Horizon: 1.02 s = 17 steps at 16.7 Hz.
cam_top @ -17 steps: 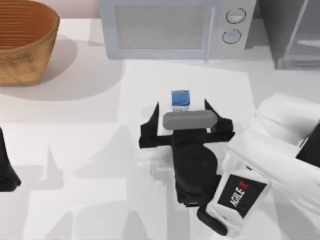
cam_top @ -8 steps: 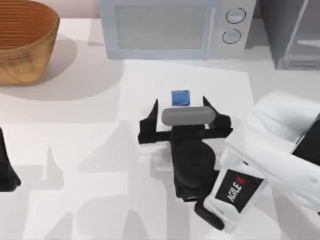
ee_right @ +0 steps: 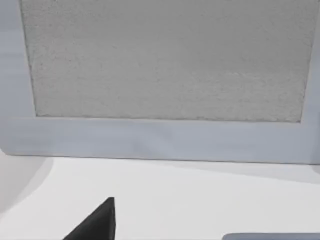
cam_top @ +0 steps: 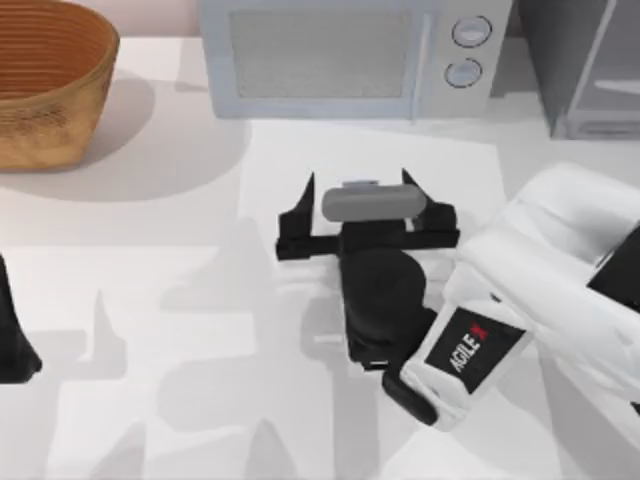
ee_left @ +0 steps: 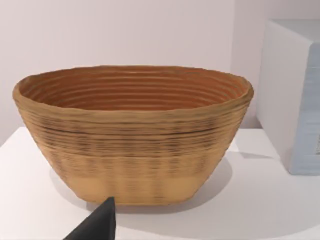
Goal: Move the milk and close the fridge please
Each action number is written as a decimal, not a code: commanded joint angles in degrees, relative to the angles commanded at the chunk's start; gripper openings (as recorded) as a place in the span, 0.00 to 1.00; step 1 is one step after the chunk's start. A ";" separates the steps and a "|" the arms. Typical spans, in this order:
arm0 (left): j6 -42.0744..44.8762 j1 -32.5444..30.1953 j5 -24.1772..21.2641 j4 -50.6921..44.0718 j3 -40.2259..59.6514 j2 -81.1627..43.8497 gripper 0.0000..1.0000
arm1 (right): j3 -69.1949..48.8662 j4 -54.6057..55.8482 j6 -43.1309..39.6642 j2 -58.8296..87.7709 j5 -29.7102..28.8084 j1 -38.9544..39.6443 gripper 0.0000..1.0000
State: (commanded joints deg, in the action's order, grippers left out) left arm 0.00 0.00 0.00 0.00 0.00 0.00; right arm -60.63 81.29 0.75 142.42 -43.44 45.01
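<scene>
White surface is stretching across the whole scene, with a brown basket sitting at its far left, a pale microwave at the back and the grey fridge standing at the far right corner. Right tool is hanging over the middle of the surface, just in front of the microwave, with its two black fingers spread wide apart and holding nothing. The milk is sitting right under that tool, between the fingers (a thin sliver of its top is peeking out past the grey wrist part). Left tool is waiting at the left edge; I cannot tell how its fingers are set. Going by this, the job is only starting: the milk is not grabbed yet, and closing the fridge is left to do too.
</scene>
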 joint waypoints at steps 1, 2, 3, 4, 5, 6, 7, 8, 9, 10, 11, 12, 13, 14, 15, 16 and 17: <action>0.00 0.00 0.00 0.00 0.00 0.00 1.00 | 0.00 0.00 0.00 0.00 0.00 0.00 1.00; 0.00 0.00 0.00 0.00 0.00 0.00 1.00 | 0.00 0.00 0.00 0.00 0.00 0.00 0.92; 0.00 0.00 0.00 0.00 0.00 0.00 1.00 | 0.00 0.00 0.00 0.00 0.00 0.00 0.85; 0.00 0.00 0.00 0.00 0.00 0.00 1.00 | 0.00 0.00 0.00 0.00 0.00 0.00 0.77; 0.00 0.00 0.00 0.00 0.00 0.00 1.00 | 0.00 0.00 0.00 0.00 0.00 0.00 0.70; 0.00 0.00 0.00 0.00 0.00 0.00 1.00 | 0.00 0.00 0.00 0.00 0.00 0.00 0.62; 0.00 0.00 0.00 0.00 0.00 0.00 1.00 | 0.00 0.00 0.00 0.00 0.00 0.00 0.55; 0.00 0.00 0.00 0.00 0.00 0.00 1.00 | 0.00 0.00 0.00 0.00 0.00 0.00 0.47; 0.00 0.00 0.00 0.00 0.00 0.00 1.00 | 0.00 0.00 0.00 0.00 0.00 0.00 0.40; 0.00 0.00 0.00 0.00 0.00 0.00 1.00 | 0.00 0.00 0.00 0.00 0.00 0.00 0.32; 0.00 0.00 0.00 0.00 0.00 0.00 1.00 | 0.00 0.00 0.00 0.00 0.00 0.00 0.25; 0.00 0.00 0.00 0.00 0.00 0.00 1.00 | 0.00 0.00 0.00 0.00 0.00 0.00 0.17; 0.00 0.00 0.00 0.00 0.00 0.00 1.00 | 0.00 0.00 0.00 0.00 0.00 0.00 0.10; 0.00 0.00 0.00 0.00 0.00 0.00 1.00 | 0.00 0.00 0.00 0.00 0.00 0.00 0.02; 0.00 0.00 0.00 0.00 0.00 0.00 1.00 | 0.00 0.00 0.00 0.00 0.00 0.00 0.00; 0.00 0.00 0.00 0.00 0.00 0.00 1.00 | 0.00 0.00 0.00 0.00 0.00 0.00 0.00; 0.00 0.00 0.00 0.00 0.00 0.00 1.00 | 0.00 0.00 0.00 0.00 0.00 0.00 0.00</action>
State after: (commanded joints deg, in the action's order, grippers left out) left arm 0.00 0.00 0.00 0.00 0.00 0.00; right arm -60.63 81.29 0.75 142.42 -43.44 45.01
